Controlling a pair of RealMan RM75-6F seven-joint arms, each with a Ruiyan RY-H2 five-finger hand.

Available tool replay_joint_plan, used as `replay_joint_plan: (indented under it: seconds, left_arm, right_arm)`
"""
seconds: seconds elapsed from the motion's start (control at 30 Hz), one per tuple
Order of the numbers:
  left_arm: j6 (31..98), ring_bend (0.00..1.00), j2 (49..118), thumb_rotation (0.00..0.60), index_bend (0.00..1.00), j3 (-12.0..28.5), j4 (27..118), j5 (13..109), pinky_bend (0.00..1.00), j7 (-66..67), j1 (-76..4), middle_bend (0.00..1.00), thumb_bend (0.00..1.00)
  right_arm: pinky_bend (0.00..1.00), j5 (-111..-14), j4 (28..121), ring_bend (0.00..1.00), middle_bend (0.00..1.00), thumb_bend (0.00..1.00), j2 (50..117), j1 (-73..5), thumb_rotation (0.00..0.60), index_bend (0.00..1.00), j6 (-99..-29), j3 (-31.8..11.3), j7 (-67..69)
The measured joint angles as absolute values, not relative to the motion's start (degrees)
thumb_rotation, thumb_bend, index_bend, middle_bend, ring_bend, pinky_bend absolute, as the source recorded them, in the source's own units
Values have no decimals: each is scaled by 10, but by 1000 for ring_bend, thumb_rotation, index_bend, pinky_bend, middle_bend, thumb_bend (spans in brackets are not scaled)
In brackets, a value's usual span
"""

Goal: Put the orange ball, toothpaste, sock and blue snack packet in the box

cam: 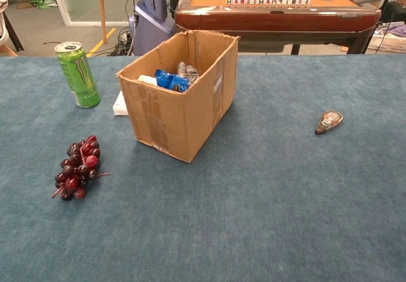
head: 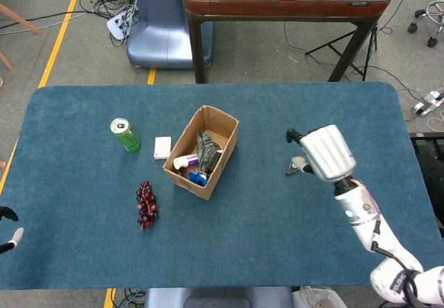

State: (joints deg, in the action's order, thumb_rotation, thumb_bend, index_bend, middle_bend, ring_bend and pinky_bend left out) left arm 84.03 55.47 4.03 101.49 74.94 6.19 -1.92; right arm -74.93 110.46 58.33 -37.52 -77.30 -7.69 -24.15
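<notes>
Sitting open-topped near the middle of the blue table [head: 83, 183], the cardboard box [head: 218, 159] holds the task items: blue snack packet [cam: 171, 80] on top toward the front, striped sock [cam: 187, 71] just behind it, toothpaste [head: 185, 160] lying along the left inside wall w/ its white end toward the rim. Orange ball isn't visible in either view; can't tell where it is.

Right hand [head: 326, 152] hovers above the table, well to the right of the box, nothing in it; back of the hand faces the head cam, so finger spread can't be judged, only two fingertips poke out on its left side. Small brown object [cam: 328, 121] lies on the table just beside/under that hand in head view. Left hand [head: 7, 228] barely shows at the left edge; state can't be told.

Elsewhere: green drink can [cam: 77, 74] upright left of the box, white packet [head: 162, 147] flat btwn can and box, bunch of dark red grapes [cam: 79, 174] nearer the front-left.
</notes>
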Motion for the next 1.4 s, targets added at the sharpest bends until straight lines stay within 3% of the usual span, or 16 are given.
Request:
replay_joint_plan:
  seconds: [0.27,0.57,0.73,1.4]
  left_arm:
    - [835,417,560,600,499,40,1008,751,607,65,-23,460,262]
    - [859,417,568,600,494,38,999,783,607,54,-19,461,261]
    - [867,417,572,600,494,36,991,799,607,39,-16,461,262]
    - [871,417,576,600,493,34,995,811,607,50,-16,460,262]
  right_arm:
    - [738,-775,1102,609,676,0,559,-277,600,510,-855,-39,-230]
    - [565,-785,1055,455,535,0,582,-179,600,510,-900,-5,-170]
    - [511,-788,1016,420,507,0,613,-136,600,510,-920,7,-146]
    - [508,-847,950,418,504,0,631,-69,600,510,-938,0,-14]
